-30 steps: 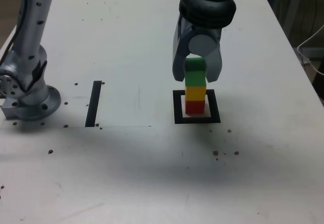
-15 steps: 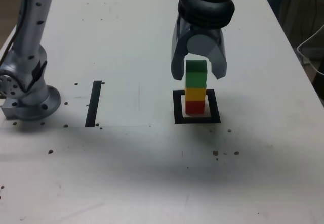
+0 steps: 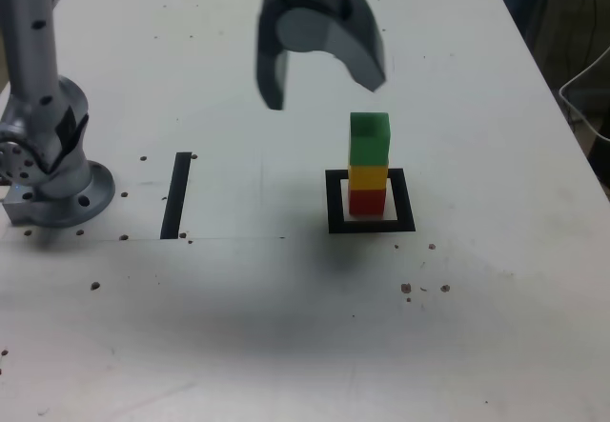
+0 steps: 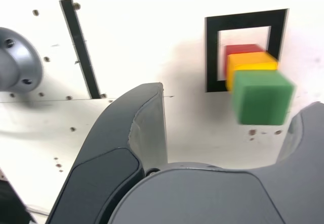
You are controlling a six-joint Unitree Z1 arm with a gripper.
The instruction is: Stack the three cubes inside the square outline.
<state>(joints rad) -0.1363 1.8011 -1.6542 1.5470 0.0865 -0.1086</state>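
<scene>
- In the exterior view I saw one arm base (image 3: 48,155) bolted at the far left of a white table (image 3: 286,327), its grey column rising out of frame.
- Just right of the base lay one straight black strip (image 3: 176,194), its long axis running away from the camera.
- One gripper (image 3: 319,65) hung above the table's middle with its two jaws spread wide and nothing between them; it was up and to the left of the stack, touching nothing.
- Right of centre I counted three cubes in one upright column: the red cube (image 3: 367,200) at the bottom, the yellow cube (image 3: 368,174) on it, the green cube (image 3: 369,138) on top.
- The stack's long axis stood vertical, and the green cube looked turned slightly against the two beneath.
- The red cube sat on the white centre of the one square outline (image 3: 334,203), with the black frame showing on all sides.
- Open table lay on every side of the stack, and the table's right edge was well apart from it.
- In the wrist view I saw the green cube (image 4: 262,96) blurred, with the yellow cube (image 4: 248,62) and red cube (image 4: 238,49) beneath it inside the outline (image 4: 211,52).
</scene>
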